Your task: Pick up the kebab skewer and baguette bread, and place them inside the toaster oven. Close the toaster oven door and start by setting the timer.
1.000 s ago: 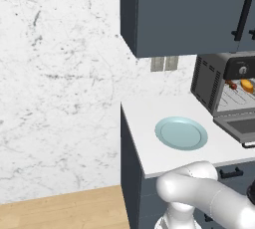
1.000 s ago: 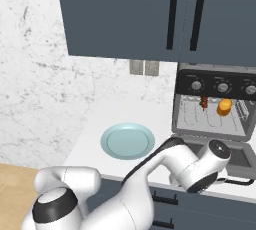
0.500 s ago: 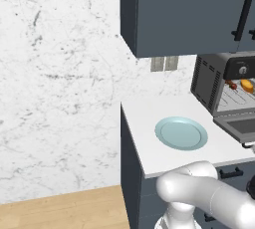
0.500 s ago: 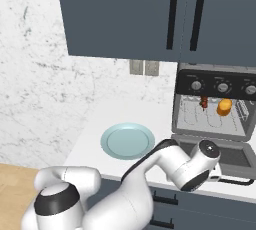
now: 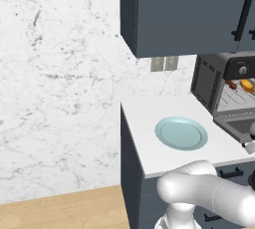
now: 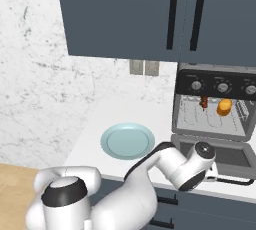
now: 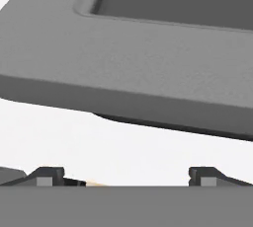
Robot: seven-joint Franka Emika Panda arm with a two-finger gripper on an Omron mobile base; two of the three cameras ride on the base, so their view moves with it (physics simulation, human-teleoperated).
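Observation:
The toaster oven [image 6: 215, 104] stands on the counter with its door [image 6: 227, 154] folded down flat. On the wire rack inside lie the kebab skewer [image 6: 203, 102] and, to its right, the golden baguette bread [image 6: 224, 106]. Both also show in the left base view, skewer [image 5: 231, 84] and baguette [image 5: 246, 84]. Three round knobs sit on the control strip [image 6: 223, 87]; which one is the timer I cannot tell. My hand [image 6: 199, 166] hangs at the door's front edge. In the hand view the gripper [image 7: 126, 176] is open and empty, just short of the door's edge [image 7: 128, 88].
A pale blue plate [image 6: 127, 140] lies on the white counter [image 5: 149, 123] left of the oven. Dark upper cabinets [image 6: 150, 14] hang above. The counter's front edge drops to dark drawers [image 5: 224, 173] below my hand.
My hand has slid slightly to the left along the door's front edge. The jaws stay wide apart, and the food has not moved.

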